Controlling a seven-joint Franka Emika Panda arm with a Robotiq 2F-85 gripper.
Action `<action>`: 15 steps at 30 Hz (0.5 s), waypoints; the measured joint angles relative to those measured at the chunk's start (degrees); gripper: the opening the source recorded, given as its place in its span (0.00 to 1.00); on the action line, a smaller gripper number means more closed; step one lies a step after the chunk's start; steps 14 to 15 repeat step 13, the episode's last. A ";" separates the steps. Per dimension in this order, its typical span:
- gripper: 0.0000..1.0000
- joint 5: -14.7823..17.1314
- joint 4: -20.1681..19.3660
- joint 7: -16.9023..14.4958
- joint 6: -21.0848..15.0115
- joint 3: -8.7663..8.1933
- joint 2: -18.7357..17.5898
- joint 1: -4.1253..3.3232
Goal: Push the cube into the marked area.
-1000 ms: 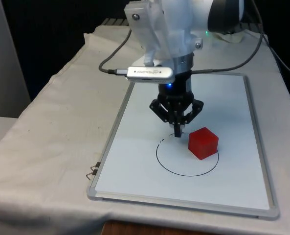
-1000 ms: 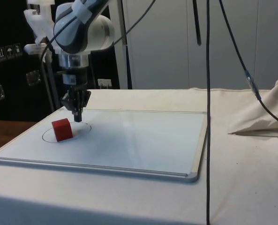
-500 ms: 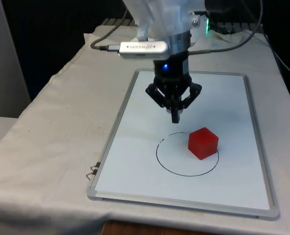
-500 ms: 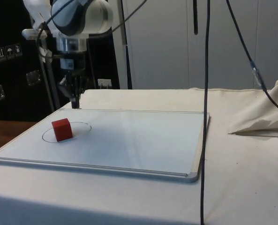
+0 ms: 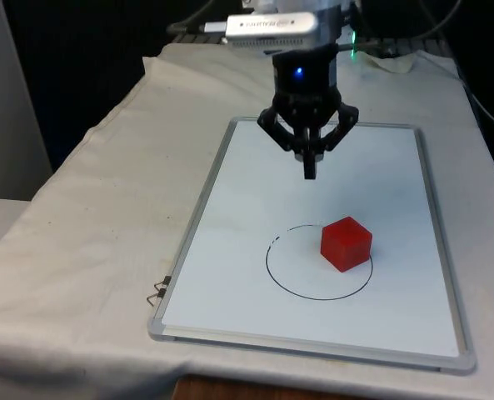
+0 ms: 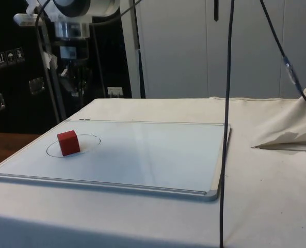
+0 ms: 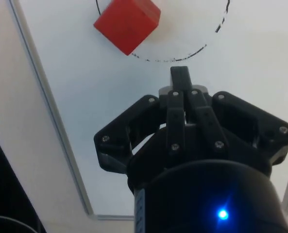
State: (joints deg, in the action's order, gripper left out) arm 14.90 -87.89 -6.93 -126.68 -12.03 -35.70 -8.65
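Note:
A red cube [image 5: 346,243] sits on the whiteboard [image 5: 230,275] inside a black drawn circle [image 5: 276,279], against the circle's edge on the front view's right. From the side, the cube [image 6: 68,142] lies within the circle [image 6: 91,138] near the board's far end. My gripper [image 5: 310,172] hangs shut with nothing in it, raised above the board beyond the circle, on the robot's side. The wrist view has the pressed-together fingertips [image 7: 179,77] just outside the circle line [image 7: 173,59], with the cube [image 7: 127,23] further on.
The whiteboard's metal frame [image 5: 187,237] lies on the white cloth. A small wire clip [image 5: 156,291] rests beside the board's near corner on the front view's left. Black cables [image 6: 226,77] hang down in the side view, and bunched cloth [image 6: 292,129] lies at its right.
The gripper has lifted from the board at the circle's edge, staying shut. The cube has not moved.

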 measured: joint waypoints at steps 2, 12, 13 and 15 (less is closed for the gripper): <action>0.00 -0.63 0.00 -0.23 0.57 0.06 0.52 -0.11; 0.00 -3.67 -0.17 -1.38 2.58 0.11 2.75 -0.69; 0.00 -3.67 -0.17 -1.38 2.58 0.11 2.75 -0.69; 0.00 -3.67 -0.17 -1.38 2.58 0.11 2.75 -0.69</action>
